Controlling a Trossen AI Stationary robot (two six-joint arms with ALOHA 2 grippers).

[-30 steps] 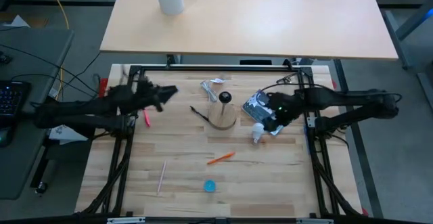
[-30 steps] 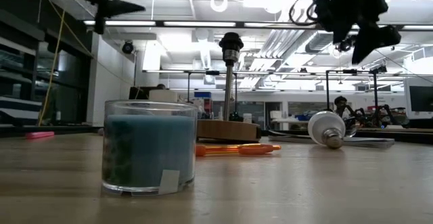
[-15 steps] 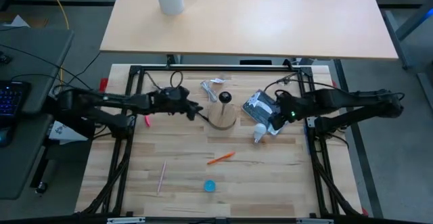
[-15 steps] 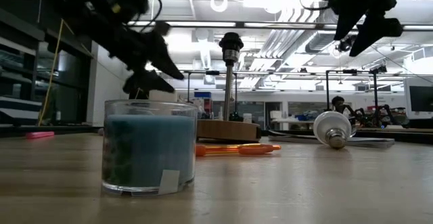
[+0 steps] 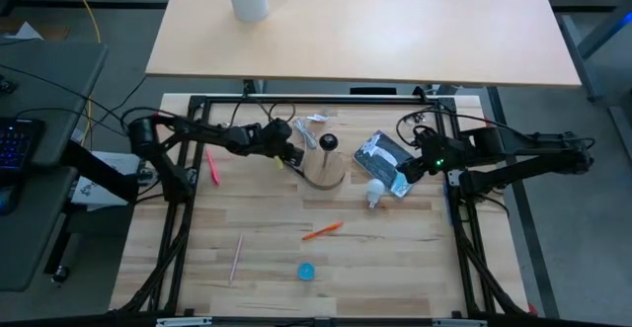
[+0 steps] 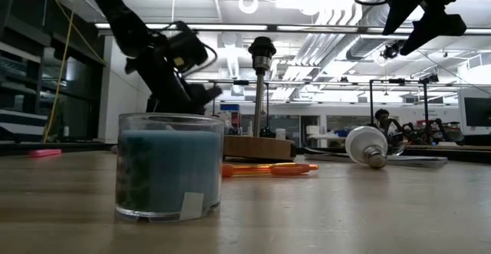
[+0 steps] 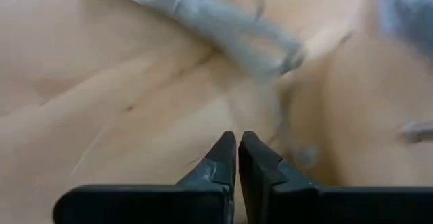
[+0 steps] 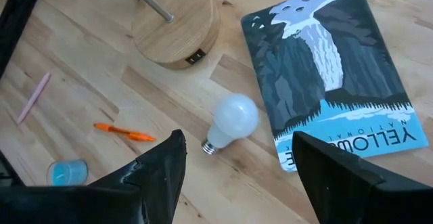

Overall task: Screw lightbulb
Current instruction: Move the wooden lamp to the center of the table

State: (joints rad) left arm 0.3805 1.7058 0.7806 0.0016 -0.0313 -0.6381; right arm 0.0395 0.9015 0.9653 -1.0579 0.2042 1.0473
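Note:
The white lightbulb (image 5: 374, 193) lies on its side on the table, its screw base toward the near edge (image 8: 230, 119). The lamp stand, a round wooden base (image 5: 326, 172) with an upright black socket (image 6: 261, 51), stands to its left. My left gripper (image 5: 288, 156) is shut low over the table just left of the wooden base; nothing shows between its fingertips (image 7: 237, 149). My right gripper (image 5: 408, 169) hangs open above the bulb and the book, touching nothing (image 8: 237, 176).
A waterfall-cover book (image 5: 381, 155) lies right of the lamp. An orange pen (image 5: 322, 230), a blue candle glass (image 5: 307, 271) and a pink stick (image 5: 236, 256) lie nearer. A bundled silver-grey cord (image 5: 310, 127) lies behind the lamp, and a pink marker (image 5: 212, 167) lies at the left.
My left gripper has swung down and toward the table's right, tipping its fingers downward until it is beside the wooden base, and it has shut. My right gripper has drawn back a little toward the right edge and up, staying open.

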